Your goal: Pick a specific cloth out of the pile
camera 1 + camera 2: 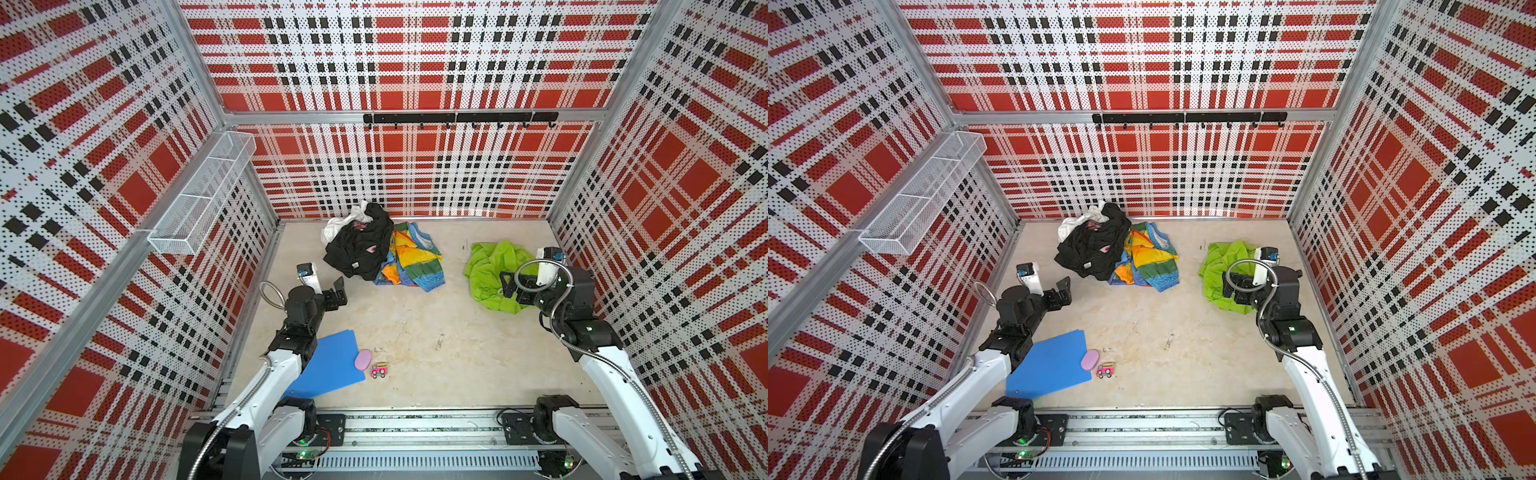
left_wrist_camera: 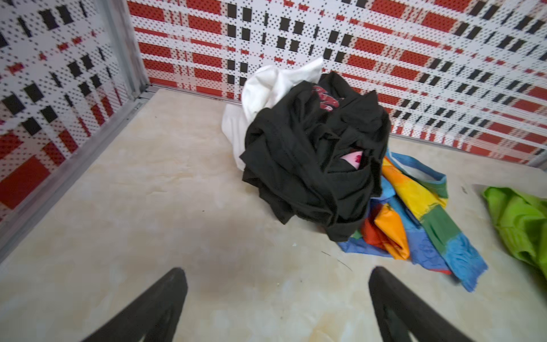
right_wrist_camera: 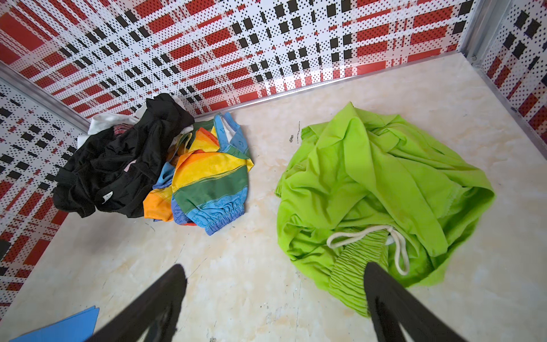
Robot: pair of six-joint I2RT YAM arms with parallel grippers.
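Observation:
The lime-green cloth (image 1: 488, 266) (image 1: 1219, 266) lies crumpled by itself on the floor at the right, apart from the pile; its pale drawstring (image 3: 367, 234) shows at the ruffled waistband. The pile (image 1: 365, 249) (image 1: 1100, 249) of black, white and rainbow-striped garments sits against the back wall. My right gripper (image 1: 509, 286) (image 3: 274, 266) hangs open just above the cloth's near edge, one finger over the waistband, holding nothing. My left gripper (image 1: 337, 293) (image 2: 276, 271) is open over bare floor, short of the black shirt (image 2: 310, 154). The green cloth (image 2: 521, 219) shows at the edge of the left wrist view.
A blue board (image 1: 328, 370), a pink oval piece (image 1: 363, 360) and a small pink toy car (image 1: 379, 370) lie near the front left. A white wire basket (image 1: 203, 195) hangs on the left wall and a black hook rail (image 1: 457, 117) on the back wall.

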